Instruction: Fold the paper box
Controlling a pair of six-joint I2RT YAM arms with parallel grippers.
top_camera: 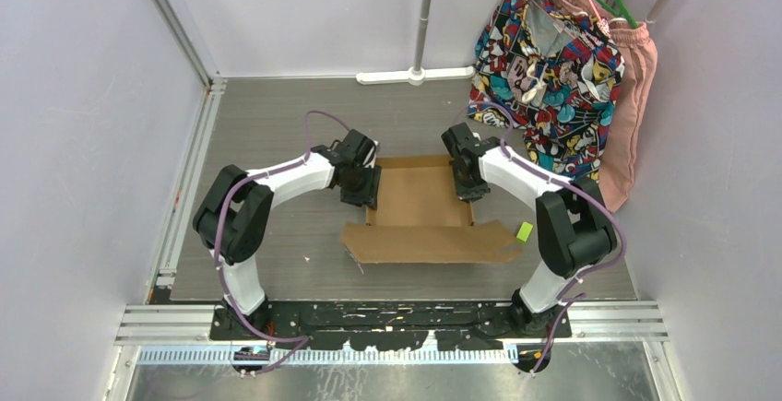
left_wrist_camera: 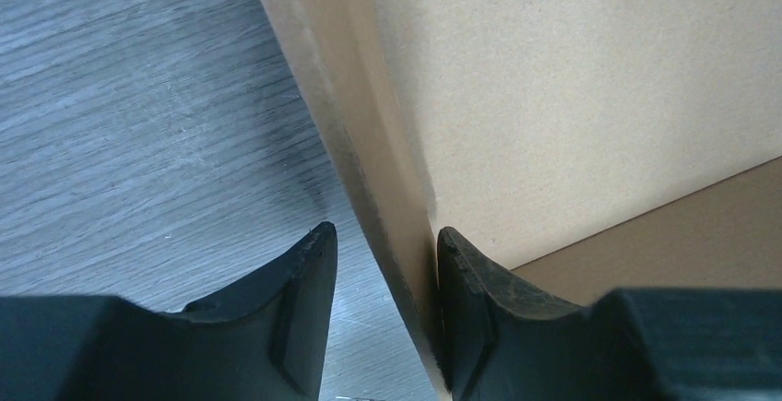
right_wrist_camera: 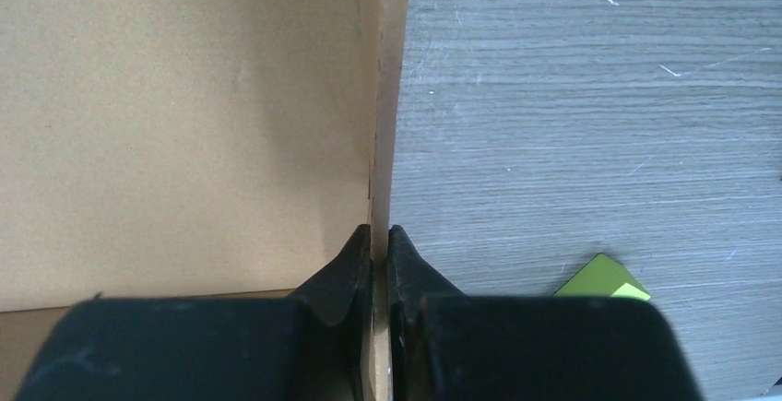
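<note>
The paper box [top_camera: 420,200] is plain brown cardboard, lying mid-table with its side walls raised and its wide front flap [top_camera: 429,242] tilted up toward me. My left gripper [top_camera: 362,185] straddles the box's left wall [left_wrist_camera: 369,143]. In the left wrist view [left_wrist_camera: 385,230] its inner finger [left_wrist_camera: 479,290] touches the wall and its outer finger [left_wrist_camera: 295,300] stands apart from it, so it is open. My right gripper [top_camera: 467,180] is shut on the box's right wall [right_wrist_camera: 392,51], pinching it between both fingers in the right wrist view [right_wrist_camera: 380,230]. The box floor [right_wrist_camera: 184,115] lies to its left.
A small green piece [top_camera: 524,231] lies on the table right of the front flap and also shows in the right wrist view [right_wrist_camera: 604,278]. Patterned and pink clothes [top_camera: 553,60] hang at the back right. A white pole base [top_camera: 415,76] stands at the back wall.
</note>
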